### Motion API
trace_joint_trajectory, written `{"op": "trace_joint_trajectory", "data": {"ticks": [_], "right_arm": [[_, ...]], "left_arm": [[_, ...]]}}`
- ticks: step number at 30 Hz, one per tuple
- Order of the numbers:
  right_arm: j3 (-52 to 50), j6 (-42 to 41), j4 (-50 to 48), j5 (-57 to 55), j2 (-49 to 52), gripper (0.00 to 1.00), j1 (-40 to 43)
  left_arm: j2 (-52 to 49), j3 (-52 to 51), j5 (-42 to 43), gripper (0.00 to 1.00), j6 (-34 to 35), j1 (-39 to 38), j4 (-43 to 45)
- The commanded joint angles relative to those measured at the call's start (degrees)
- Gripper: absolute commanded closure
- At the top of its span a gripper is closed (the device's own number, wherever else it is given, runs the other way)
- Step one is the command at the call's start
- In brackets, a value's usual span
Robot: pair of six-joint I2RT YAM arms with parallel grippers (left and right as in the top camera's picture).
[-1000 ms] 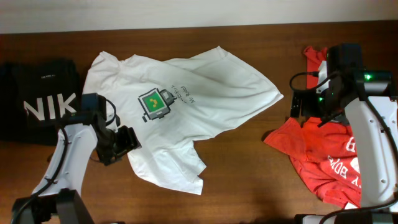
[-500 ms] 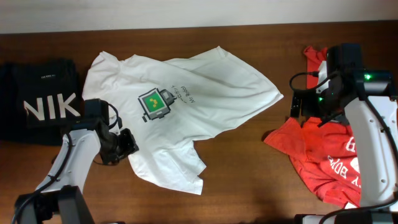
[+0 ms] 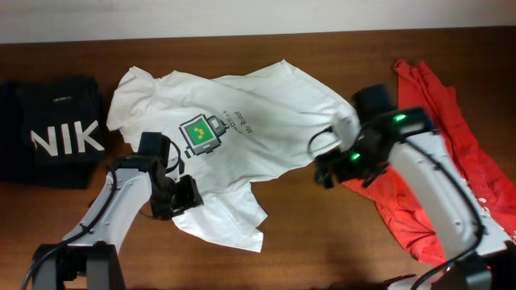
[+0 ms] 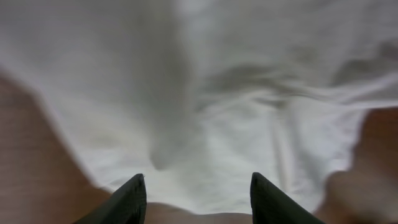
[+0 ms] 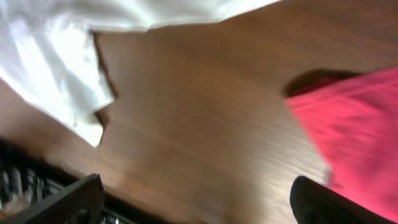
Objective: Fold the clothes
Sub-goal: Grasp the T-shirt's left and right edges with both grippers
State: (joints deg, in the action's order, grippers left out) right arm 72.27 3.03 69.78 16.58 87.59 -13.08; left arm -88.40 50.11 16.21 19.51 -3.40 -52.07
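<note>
Snagging is the main worry: the right claw (image 5: 196, 182), spread wide and empty, hangs over bare worktop (image 3: 322, 242) between the white T-shirt (image 3: 258, 129) and the red shirt (image 3: 476, 161), so a careless close could catch red cloth. The left claw (image 4: 196, 180), also released, sits above the T-shirt's rumpled lower part, where doubled layers might bunch. The T-shirt lies crumpled mid-worktop. Large white letters on the black shirt (image 3: 56, 141) read "NIK"; the text beside the green robot print (image 3: 201, 134) is too small to read.
</note>
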Motion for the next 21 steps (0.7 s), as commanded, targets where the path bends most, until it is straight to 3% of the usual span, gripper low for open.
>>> {"op": "trace_joint_trajectory", "data": {"ticks": [1,4,8,20,21], "right_arm": [[-6.12,-2.38,-4.35,1.64,0.04,0.01,-5.25],[-8.33,-2.56,-6.51,1.64,0.04,0.01,-7.30],[-8.63,-5.01,-6.64,-1.03,0.04,0.01,-7.52],[-8.63,-5.07,-6.60,-1.84,0.04,0.01,-7.48],[-8.63,-5.07,-6.56,-1.84,0.04,0.01,-7.48]], "left_arm": [[0.02,-0.48,-10.16,0.46,2.78,1.46,-1.62],[0.00,-0.48,-10.14,0.45,4.66,1.60,-1.62],[0.00,-2.82,-0.48,0.45,7.08,1.40,-2.14],[0.00,-13.60,-0.74,0.47,9.42,0.92,10.75],[0.00,-13.64,-0.72,0.52,9.46,0.92,10.93]]}}
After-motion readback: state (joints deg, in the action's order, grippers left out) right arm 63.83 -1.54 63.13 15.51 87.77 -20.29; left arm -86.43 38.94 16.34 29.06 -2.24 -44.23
